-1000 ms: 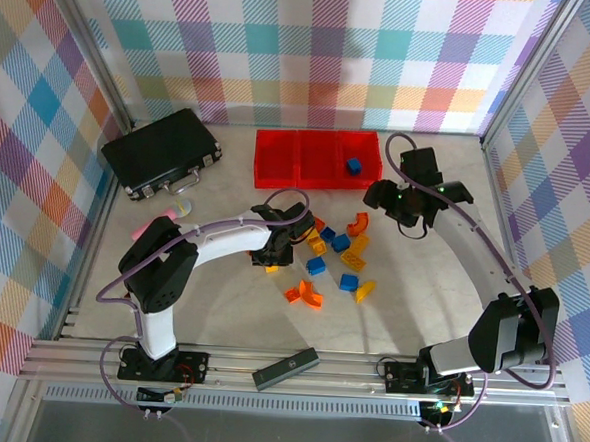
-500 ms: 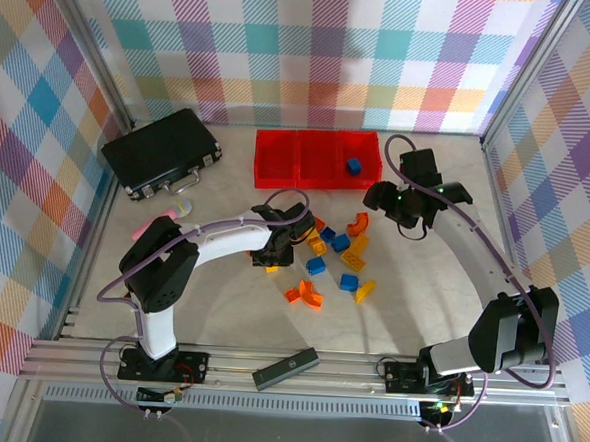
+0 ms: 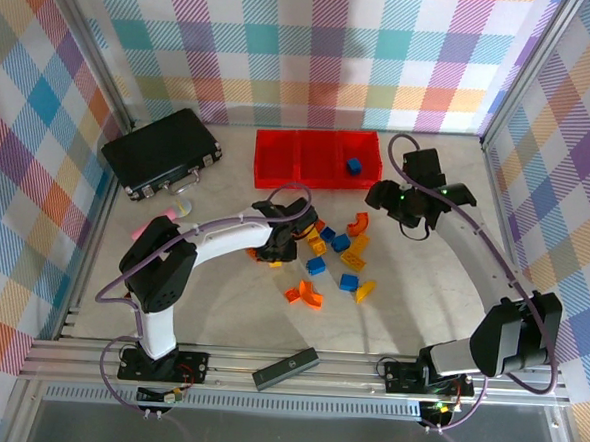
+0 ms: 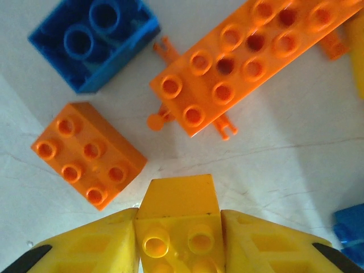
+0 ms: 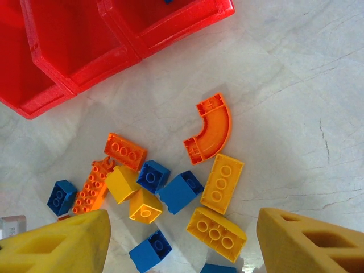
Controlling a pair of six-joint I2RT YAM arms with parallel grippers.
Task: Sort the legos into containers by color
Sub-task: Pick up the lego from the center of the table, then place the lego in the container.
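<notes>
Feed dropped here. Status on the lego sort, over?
Left gripper shut on yellow brick. Right gripper open near the loose legos. One blue brick in the containers. Nothing blocking.

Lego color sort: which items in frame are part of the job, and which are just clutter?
Job:
- loose legos
- blue lego already in a container
- yellow lego in the left gripper
- red containers

Clutter:
- black case
- pink stick
- black bar at the near edge

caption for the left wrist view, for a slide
Left gripper pinching a yellow lego near a long orange lego, a short orange lego and a blue lego on the pale table
</notes>
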